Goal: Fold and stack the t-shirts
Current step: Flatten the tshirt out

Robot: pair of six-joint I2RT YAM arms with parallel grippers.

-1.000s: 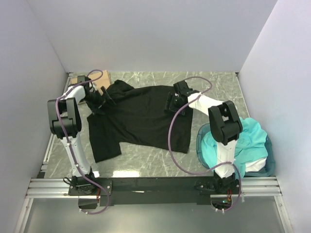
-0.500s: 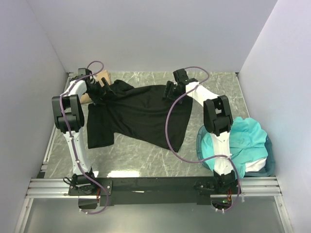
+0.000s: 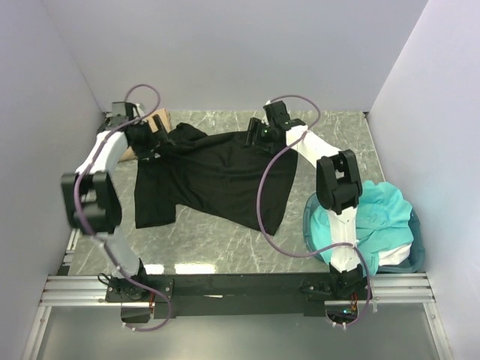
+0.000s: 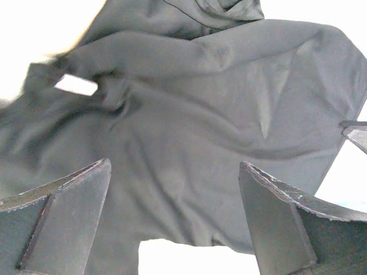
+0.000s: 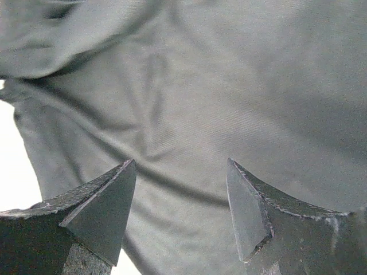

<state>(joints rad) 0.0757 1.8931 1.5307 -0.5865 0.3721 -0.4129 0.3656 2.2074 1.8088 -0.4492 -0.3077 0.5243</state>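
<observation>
Top external view, nearest first: teal-turquoise cloth shirts (image 3: 375, 214) heaped in round translucent blue plastic tub (image 3: 308, 221) (right side). Beyond, crumpled black short-sleeved t-shirt (image 3: 217, 176), long axis left-right. Farthest, left gripper (image 3: 154, 141) and right gripper (image 3: 253, 136), spread wide, empty, over its far edge.

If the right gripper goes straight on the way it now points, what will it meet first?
Most likely the black shirt: in the wrist view it fills everything ahead of the open right gripper. How near the cloth is, I cannot tell.
</observation>
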